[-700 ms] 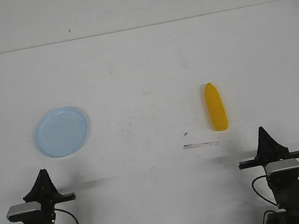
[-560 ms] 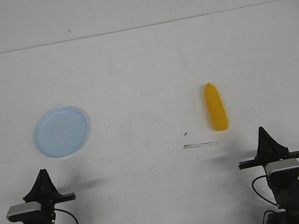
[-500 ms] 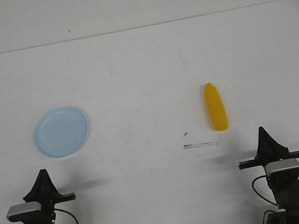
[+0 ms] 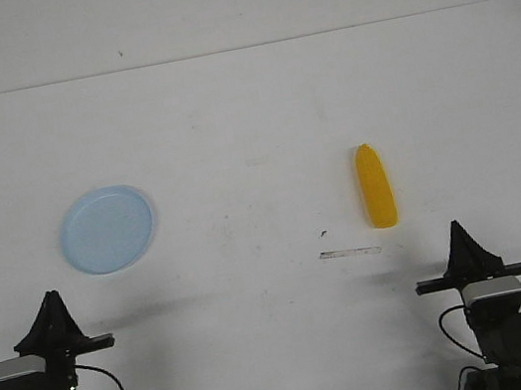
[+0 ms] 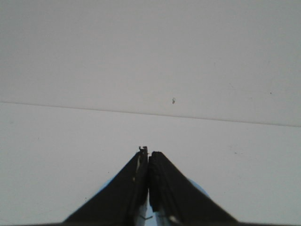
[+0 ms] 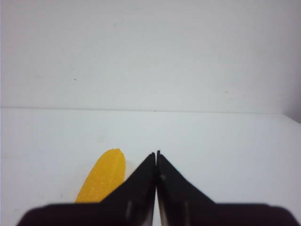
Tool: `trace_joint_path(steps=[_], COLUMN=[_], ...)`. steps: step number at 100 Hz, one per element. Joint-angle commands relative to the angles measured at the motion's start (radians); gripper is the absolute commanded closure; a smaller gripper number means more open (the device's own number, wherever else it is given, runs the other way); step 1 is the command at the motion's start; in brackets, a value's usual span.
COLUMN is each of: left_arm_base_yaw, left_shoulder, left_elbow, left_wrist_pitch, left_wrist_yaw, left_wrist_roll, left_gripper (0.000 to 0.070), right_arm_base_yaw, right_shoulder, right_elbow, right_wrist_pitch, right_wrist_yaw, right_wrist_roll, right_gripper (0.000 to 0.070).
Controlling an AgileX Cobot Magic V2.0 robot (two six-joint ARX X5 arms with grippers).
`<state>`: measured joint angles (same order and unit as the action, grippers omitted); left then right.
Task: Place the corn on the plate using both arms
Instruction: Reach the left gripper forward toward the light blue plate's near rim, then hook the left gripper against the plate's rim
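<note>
The yellow-orange corn (image 4: 375, 186) lies on the white table right of centre, lengthwise toward the far edge. It also shows in the right wrist view (image 6: 102, 177), beside the fingers. The pale blue plate (image 4: 106, 229) lies flat at the left; slivers of it (image 5: 199, 189) show behind the left fingers. My left gripper (image 4: 51, 298) is shut and empty near the front edge, in front of the plate. It shows in its wrist view (image 5: 148, 154). My right gripper (image 4: 457, 226) is shut and empty, in front of and to the right of the corn. It shows in its wrist view (image 6: 156, 153).
A thin pale strip (image 4: 351, 253) lies on the table just in front of the corn, with a small dark speck (image 4: 323, 234) near it. The table's far edge (image 4: 235, 49) meets a white wall.
My left arm has shifted to the left and slightly up, so its gripper now sits further left in front of the plate. The right arm, the corn and the plate have not moved.
</note>
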<state>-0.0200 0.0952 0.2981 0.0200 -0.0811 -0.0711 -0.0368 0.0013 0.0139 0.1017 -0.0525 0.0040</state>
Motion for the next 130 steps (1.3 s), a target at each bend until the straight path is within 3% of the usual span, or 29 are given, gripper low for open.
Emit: trace_joint_path(steps=[1,70,105,119,130], left_arm_base_yaw=[0.001,0.003,0.167,0.266,0.337], left_shoulder=[0.043,0.776,1.062,1.153,1.233], left_elbow=[0.065,0.570,0.719,0.766,0.815], left_wrist_pitch=[-0.043,-0.365,-0.537,-0.586,-0.630], left_wrist_yaw=[-0.005,0.019,0.383,0.476,0.504], left_wrist_roll=[-0.009,-0.019,-0.101,-0.110,-0.110], left_gripper=[0.0699,0.0699,0.0699,0.0699,0.0699], right_arm_base_yaw=[-0.002,-0.002,-0.002,-0.002,-0.002], right_shoulder=[0.000,0.000,0.000,0.000,0.000], right_elbow=[-0.001,-0.001,-0.001,-0.001,-0.001], right_wrist_pitch=[0.010,0.010,0.010,0.010,0.010], right_wrist_yaw=[0.000,0.000,0.000,0.000,0.000], right_wrist_roll=[-0.001,-0.001,-0.001,-0.001,-0.001], right_gripper=[0.0699,0.0699,0.0699,0.0699,0.0699])
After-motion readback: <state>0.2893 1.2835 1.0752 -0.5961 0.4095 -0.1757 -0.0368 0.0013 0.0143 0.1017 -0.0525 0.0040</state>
